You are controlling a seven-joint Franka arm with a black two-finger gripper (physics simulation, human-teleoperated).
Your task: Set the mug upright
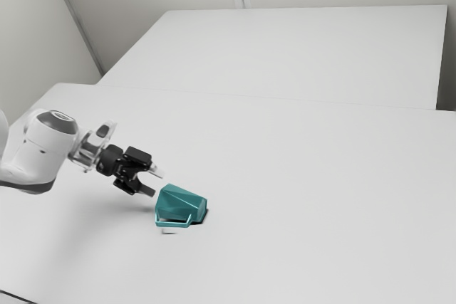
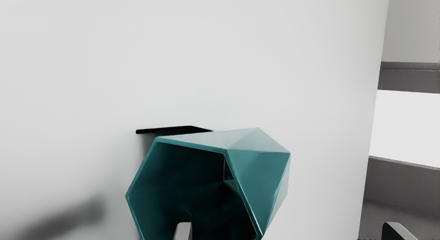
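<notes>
The gripper (image 1: 157, 182) stands open just to the exterior view's left of the teal faceted mug (image 1: 180, 206). The mug lies on its side on the table, its handle toward the camera and its mouth facing the gripper. In the wrist view the mug (image 2: 254, 171) shows its dark hollow inside. There the gripper (image 2: 288, 231) has its fingers wide apart, one in front of the mug's mouth and the other off beyond the mug's side, with nothing held between them.
A white table (image 1: 320, 197) carries the mug, and another white surface (image 1: 299, 48) stands behind it. The table's edge (image 2: 374, 116) runs past the mug in the wrist view, with grey structures beyond. A dark cable (image 1: 18, 297) shows at the exterior view's lower left.
</notes>
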